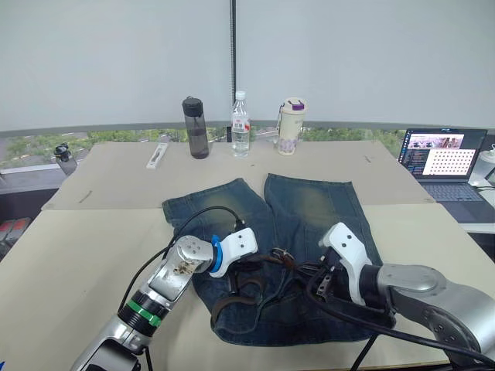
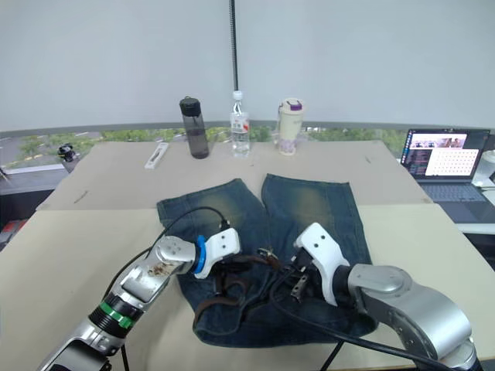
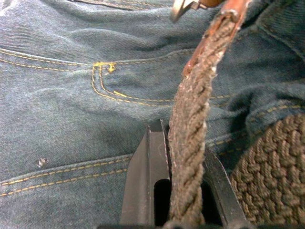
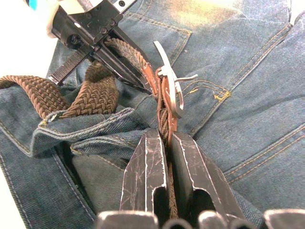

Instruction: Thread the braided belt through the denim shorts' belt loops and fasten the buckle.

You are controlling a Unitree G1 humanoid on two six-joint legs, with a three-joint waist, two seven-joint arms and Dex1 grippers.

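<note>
Your left gripper [image 3: 188, 191] is clamped on the braided belt [image 3: 195, 119] just short of the buckle [image 4: 169, 86]; your right gripper [image 4: 164, 167] pinches the same strap from the other side, so the buckle sits between them. The belt is soft and floppy, with grippy weave, so hold it close to the stiff buckle. The denim shorts [image 1: 309, 209] lie flat mid-table, waistband near you; the light cloth will probably bunch if dragged.
</note>
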